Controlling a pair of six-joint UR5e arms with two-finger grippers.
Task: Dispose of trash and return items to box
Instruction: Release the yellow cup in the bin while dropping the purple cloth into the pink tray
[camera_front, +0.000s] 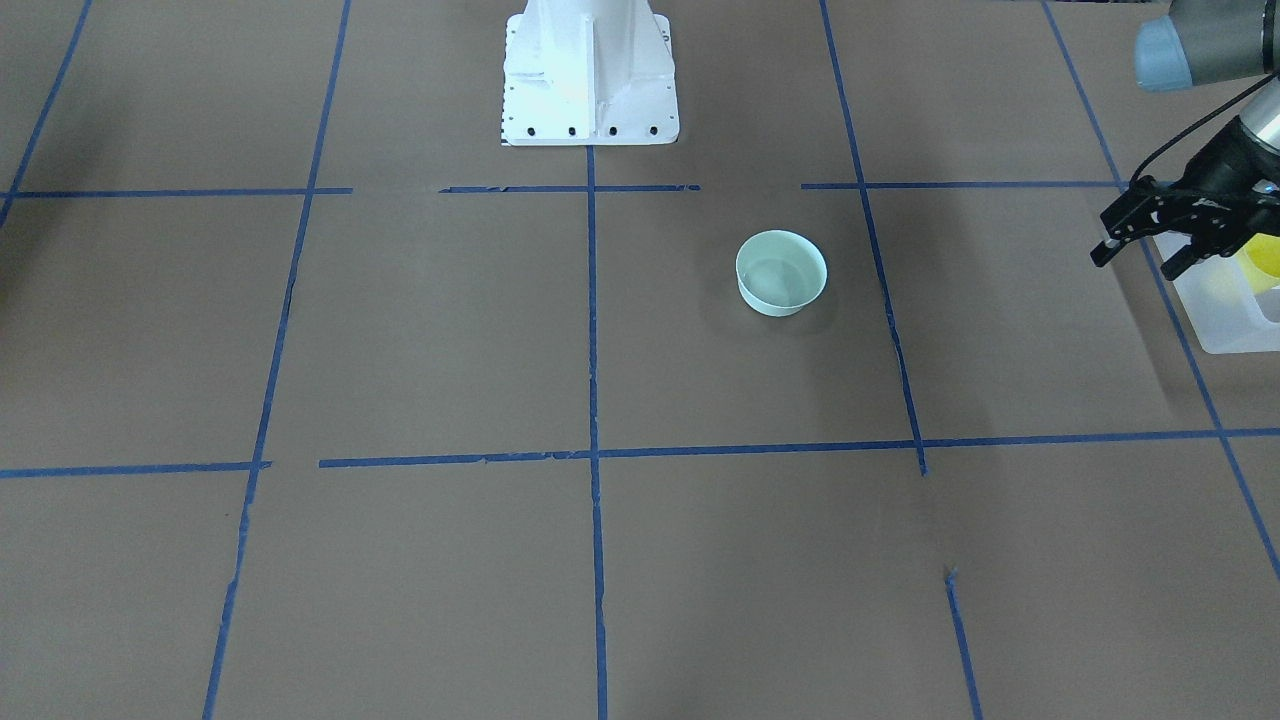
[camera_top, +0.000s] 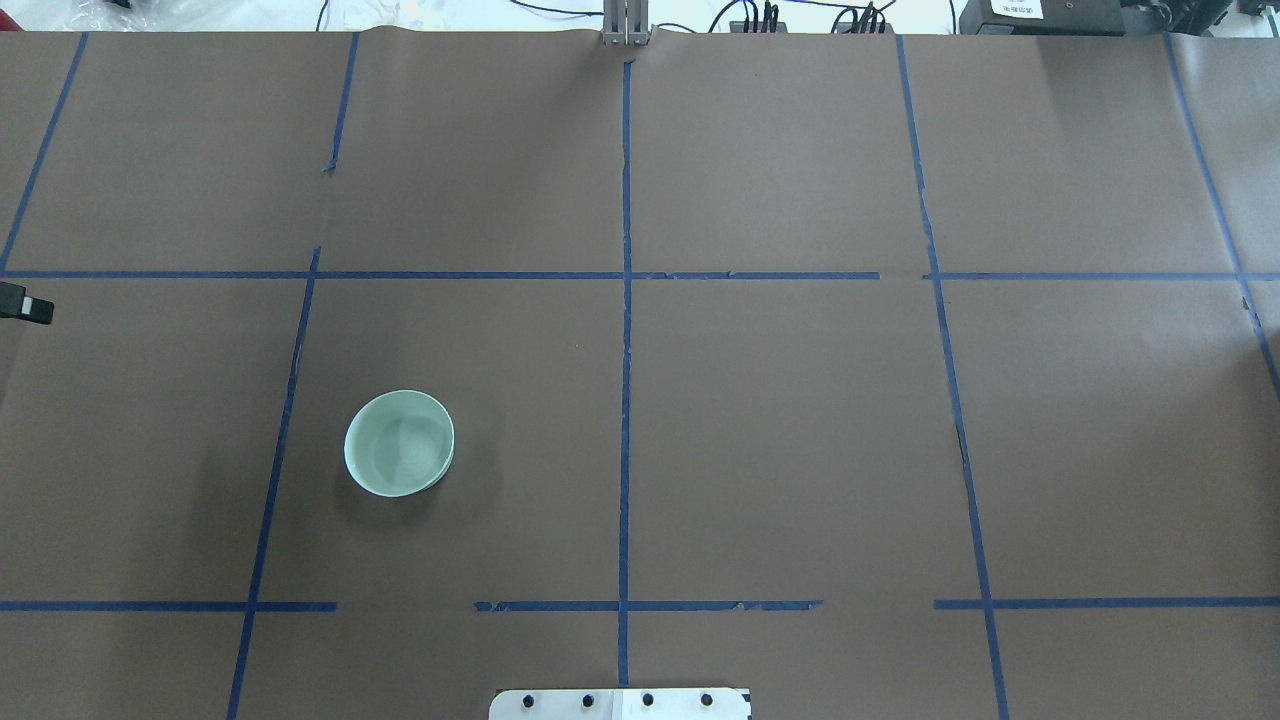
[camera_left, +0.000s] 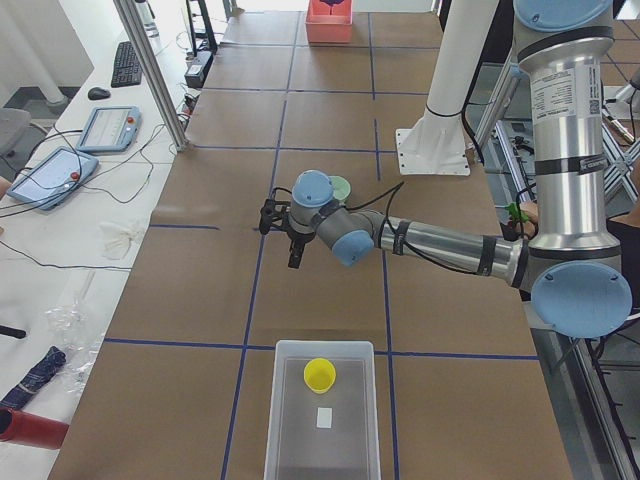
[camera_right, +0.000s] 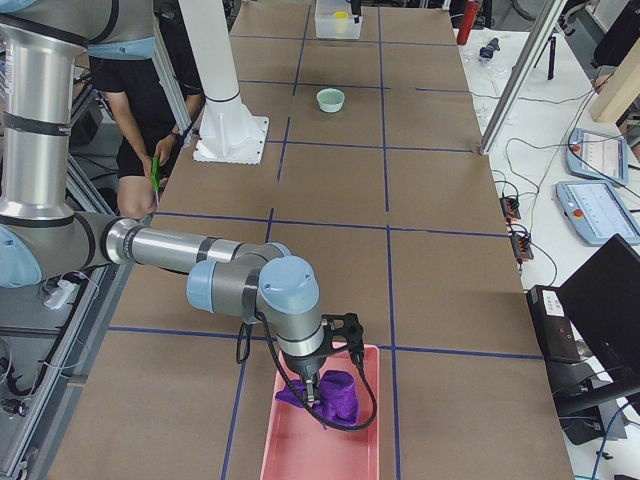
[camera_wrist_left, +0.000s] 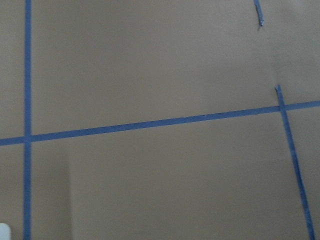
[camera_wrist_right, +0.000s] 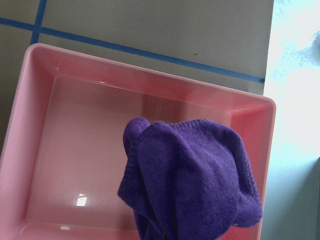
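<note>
While the yellow cup (camera_front: 1262, 262) already sits in the box (camera_front: 1225, 325) at the surface's left end, the front view shows the left end effector (camera_front: 1133, 265) empty, fingers apart, above that box's rim. From overhead, the mint bowl (camera_top: 399, 443) waits left of centre, nearer the robot's edge. It stands upright, mouth skyward, and being round it has no long axis. In the right-side view, the right end effector (camera_right: 325, 385) is at a purple cloth (camera_right: 340, 400) in the pink tray (camera_right: 300, 450). It is nearly shut on the cloth.

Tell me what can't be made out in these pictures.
Right gripper: exterior right view only; purple cloth covers its fingertips.
Box: front view, cut off by the right edge.
Cup: front view, partly hidden behind the left gripper.
Label in the box: exterior left view, too small to read.
</note>
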